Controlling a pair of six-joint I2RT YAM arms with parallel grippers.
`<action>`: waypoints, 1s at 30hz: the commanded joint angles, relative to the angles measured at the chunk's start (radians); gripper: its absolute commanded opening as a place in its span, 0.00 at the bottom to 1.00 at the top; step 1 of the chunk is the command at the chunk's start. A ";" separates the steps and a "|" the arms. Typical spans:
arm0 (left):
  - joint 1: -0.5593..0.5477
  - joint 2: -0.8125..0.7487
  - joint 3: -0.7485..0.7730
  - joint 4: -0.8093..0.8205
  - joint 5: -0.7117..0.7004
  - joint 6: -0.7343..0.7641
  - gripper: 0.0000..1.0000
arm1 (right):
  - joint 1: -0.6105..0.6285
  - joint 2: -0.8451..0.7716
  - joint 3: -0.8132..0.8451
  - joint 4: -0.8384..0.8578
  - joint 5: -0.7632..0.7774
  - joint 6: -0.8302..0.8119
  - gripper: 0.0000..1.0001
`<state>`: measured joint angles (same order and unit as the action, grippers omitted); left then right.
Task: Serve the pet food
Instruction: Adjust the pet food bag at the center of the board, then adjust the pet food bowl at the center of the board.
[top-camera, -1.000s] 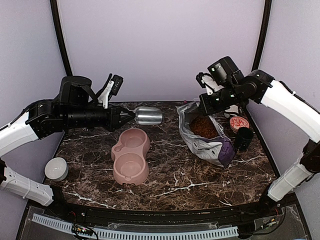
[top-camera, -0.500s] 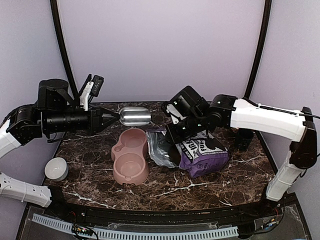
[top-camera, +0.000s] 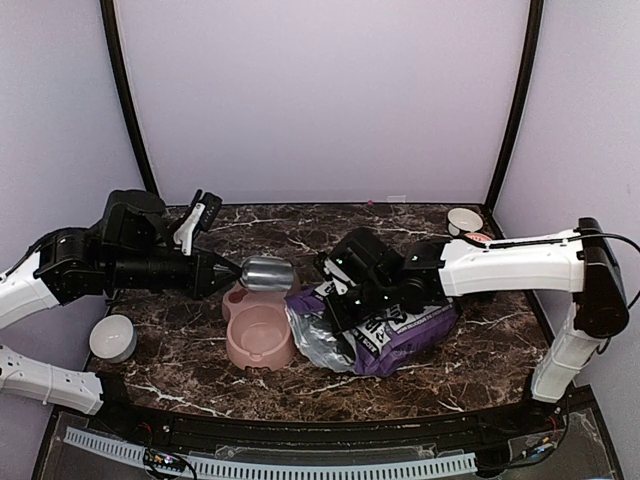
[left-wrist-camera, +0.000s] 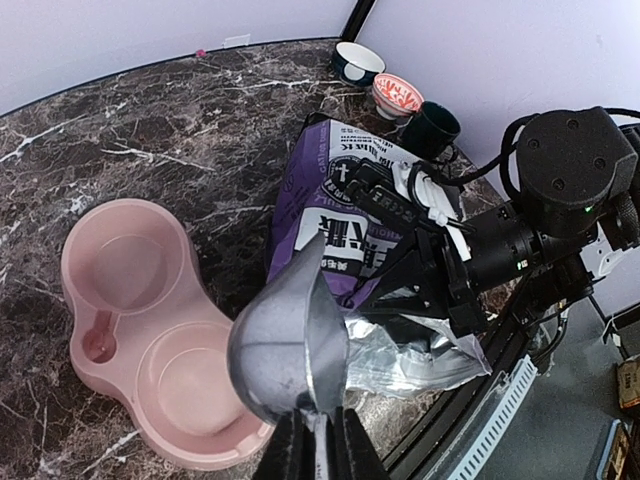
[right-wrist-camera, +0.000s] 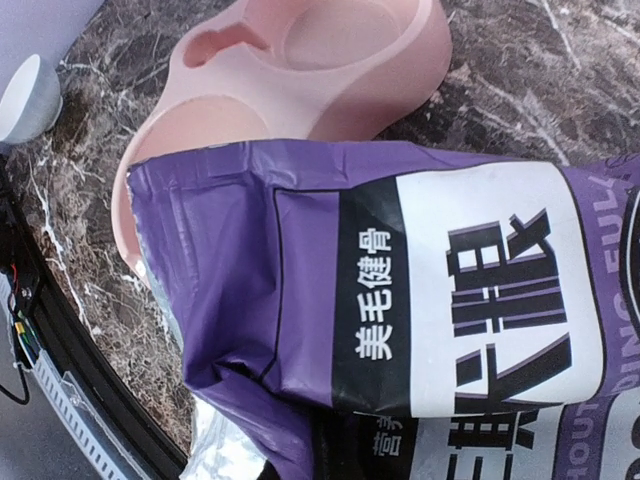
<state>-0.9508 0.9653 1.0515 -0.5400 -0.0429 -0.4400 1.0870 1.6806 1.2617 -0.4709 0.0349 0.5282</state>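
Observation:
My left gripper (left-wrist-camera: 324, 445) is shut on the handle of a metal scoop (top-camera: 265, 272), which hangs over the far cup of the pink double bowl (top-camera: 255, 340). The purple-and-white bag (top-camera: 400, 325) lies tipped over at the middle of the table. Its silver mouth (top-camera: 318, 342) points at the bowl's right side. My right gripper (top-camera: 340, 298) is shut on the bag's upper edge near the mouth. In the right wrist view the bag (right-wrist-camera: 450, 300) fills the lower right of the frame and covers the fingers. The pet food is hidden. Both cups of the bowl (left-wrist-camera: 130, 260) look bare.
A white bowl (top-camera: 113, 337) sits at the near left. At the back right corner stand a white-and-dark bowl (left-wrist-camera: 358, 62), a red patterned bowl (left-wrist-camera: 397, 95) and a black cup (left-wrist-camera: 433, 128). The table's front rail (top-camera: 300, 465) runs close below the bag's mouth.
The right arm swung the bag from upright at the back right down to the middle, tipping it over beside the pink bowl. The left arm brought the scoop lower, over the bowl.

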 joint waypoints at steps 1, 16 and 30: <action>0.004 0.010 -0.035 0.018 -0.017 -0.022 0.00 | 0.017 0.075 -0.048 -0.042 0.039 0.036 0.00; 0.004 0.289 -0.059 0.158 -0.066 -0.098 0.00 | 0.081 0.084 -0.012 -0.184 0.219 0.084 0.00; 0.025 0.628 0.138 0.047 -0.173 -0.097 0.00 | 0.078 -0.063 0.070 -0.352 0.506 0.147 0.00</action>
<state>-0.9375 1.5997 1.1717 -0.4309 -0.1715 -0.5331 1.1847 1.6642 1.2888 -0.7189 0.3695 0.6502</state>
